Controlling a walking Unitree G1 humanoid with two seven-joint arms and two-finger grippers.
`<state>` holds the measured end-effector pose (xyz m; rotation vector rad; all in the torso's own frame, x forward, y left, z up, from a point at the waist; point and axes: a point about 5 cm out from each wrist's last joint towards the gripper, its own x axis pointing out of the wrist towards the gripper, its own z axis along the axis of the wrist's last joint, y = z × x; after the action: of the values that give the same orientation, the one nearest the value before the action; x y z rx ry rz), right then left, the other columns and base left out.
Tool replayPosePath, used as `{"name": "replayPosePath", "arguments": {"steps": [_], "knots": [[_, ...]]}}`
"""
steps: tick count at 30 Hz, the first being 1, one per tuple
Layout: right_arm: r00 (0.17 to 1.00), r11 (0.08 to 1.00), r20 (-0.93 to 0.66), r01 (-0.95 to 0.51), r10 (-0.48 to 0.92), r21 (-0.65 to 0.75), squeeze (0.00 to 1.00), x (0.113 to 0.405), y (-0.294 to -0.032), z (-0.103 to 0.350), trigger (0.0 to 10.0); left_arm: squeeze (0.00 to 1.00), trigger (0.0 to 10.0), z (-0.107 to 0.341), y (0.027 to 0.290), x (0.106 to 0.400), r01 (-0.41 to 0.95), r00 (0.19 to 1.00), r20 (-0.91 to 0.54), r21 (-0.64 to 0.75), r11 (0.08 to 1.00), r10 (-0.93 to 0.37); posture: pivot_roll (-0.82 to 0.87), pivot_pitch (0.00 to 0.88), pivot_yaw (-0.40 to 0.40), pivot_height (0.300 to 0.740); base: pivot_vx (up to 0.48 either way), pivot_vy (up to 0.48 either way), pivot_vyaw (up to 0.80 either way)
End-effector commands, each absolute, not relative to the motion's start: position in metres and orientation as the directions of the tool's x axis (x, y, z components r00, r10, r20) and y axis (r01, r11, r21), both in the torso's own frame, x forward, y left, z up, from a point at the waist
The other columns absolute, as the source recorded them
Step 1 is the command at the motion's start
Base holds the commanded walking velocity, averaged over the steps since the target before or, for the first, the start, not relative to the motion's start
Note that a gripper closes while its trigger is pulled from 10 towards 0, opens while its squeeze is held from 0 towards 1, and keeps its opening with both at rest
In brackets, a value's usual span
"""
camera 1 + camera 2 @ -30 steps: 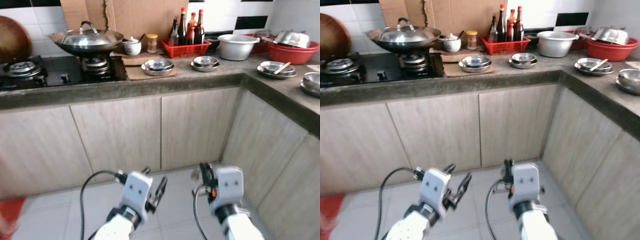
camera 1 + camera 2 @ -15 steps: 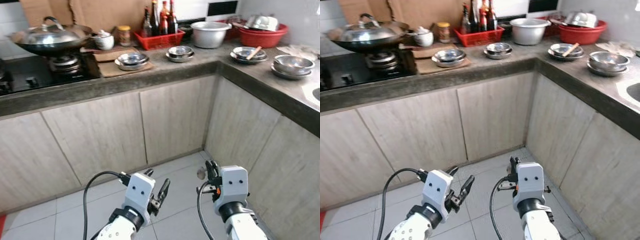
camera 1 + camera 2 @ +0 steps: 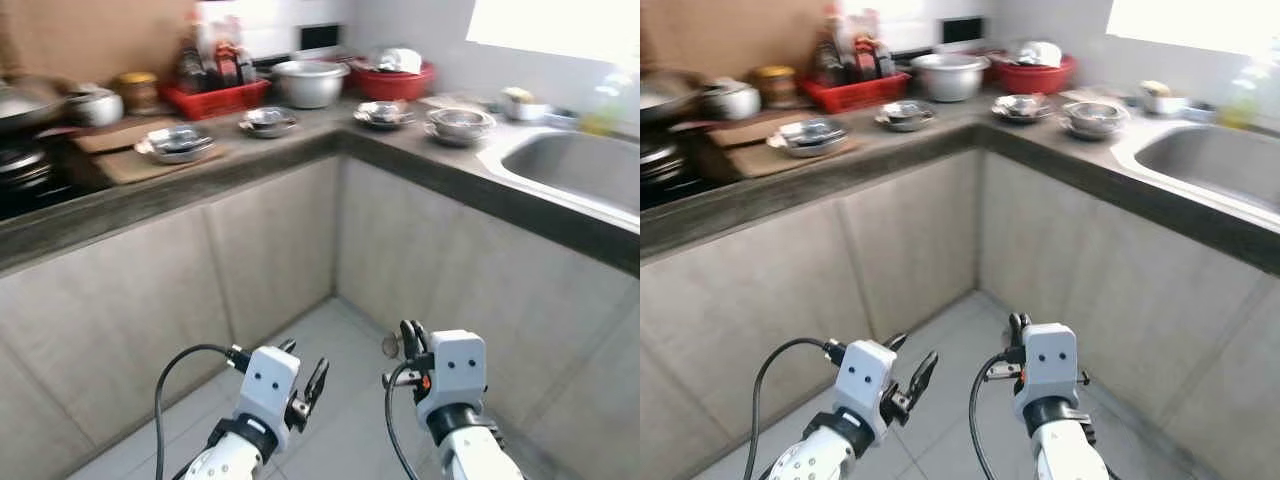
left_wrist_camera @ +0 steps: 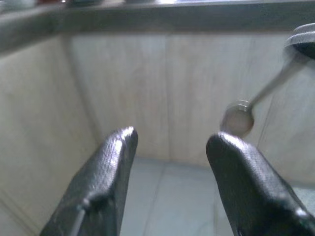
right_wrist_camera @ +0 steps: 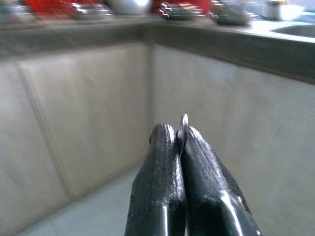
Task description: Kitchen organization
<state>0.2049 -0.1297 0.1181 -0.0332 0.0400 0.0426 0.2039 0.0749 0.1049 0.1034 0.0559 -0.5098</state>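
Steel bowls [image 3: 175,141] and the red basket [image 3: 215,97] sit further left on the worktop [image 3: 330,140] than half a second ago and the sink [image 3: 570,170] has come into view, so your camera swung right toward the corner, meaning you're repositioning, nothing sorted yet. Right claw [image 3: 408,338] is clamped on a small spoon [image 4: 238,118]; left claw [image 3: 303,380] is spread, empty. Floor [image 3: 340,430] ahead is free, cabinets close on the right.

Pale tiled floor [image 3: 330,340] meets wood-grain cabinet doors [image 3: 270,250]; a bright window [image 3: 550,25] glows above the right wall.
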Motion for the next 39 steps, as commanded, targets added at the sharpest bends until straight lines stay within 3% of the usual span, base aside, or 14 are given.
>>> {"name": "replayPosePath", "arguments": {"steps": [1,23,39], "knots": [[0.998,0.998,-0.018,-0.059,0.059,-0.016,0.00,0.207,-0.122,0.124,10.0,0.00,10.0,0.105,0.081,0.205,0.477,0.878,-0.085,0.100,0.873,-0.470,0.02,0.000,0.008,0.740,0.000,0.401,-0.79],[1.000,1.000,0.022,-0.020,0.021,-0.017,0.00,0.211,-0.126,0.131,10.0,0.00,10.0,0.105,0.081,0.206,0.491,0.871,-0.090,0.113,0.864,-0.484,0.02,0.000,0.012,0.740,0.058,0.018,-0.77],[0.997,0.999,0.075,0.014,-0.011,-0.030,0.00,0.220,-0.133,0.142,10.0,0.00,10.0,0.106,0.081,0.206,0.495,0.869,-0.084,0.114,0.862,-0.488,0.02,0.000,0.009,0.740,0.313,0.000,0.00]]}}
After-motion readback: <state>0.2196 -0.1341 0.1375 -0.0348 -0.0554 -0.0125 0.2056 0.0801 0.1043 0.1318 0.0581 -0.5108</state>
